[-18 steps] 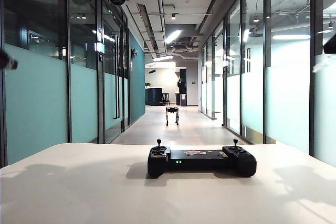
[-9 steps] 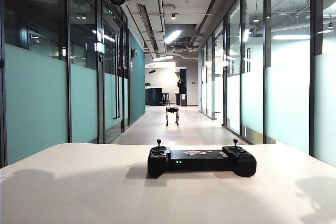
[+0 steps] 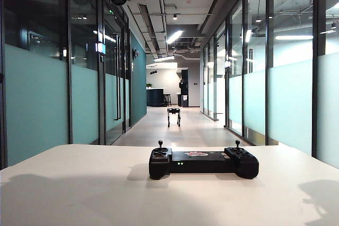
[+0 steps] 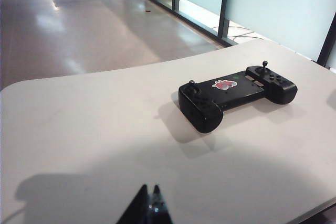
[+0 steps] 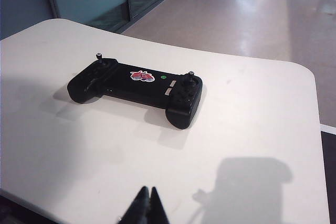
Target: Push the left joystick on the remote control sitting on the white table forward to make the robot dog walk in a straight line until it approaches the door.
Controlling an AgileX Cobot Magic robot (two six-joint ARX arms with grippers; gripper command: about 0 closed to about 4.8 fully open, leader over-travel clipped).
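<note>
The wide black gamepad-style remote control lies untouched mid-desk – both end effectors, left and right, pinched together well short of it – while the small dark four-legged robot dog stands far down the corridor beyond it, apparently done walking.

black remote control lies flat mid white table, left joystick upright; robot dog stands down the corridor.
</note>
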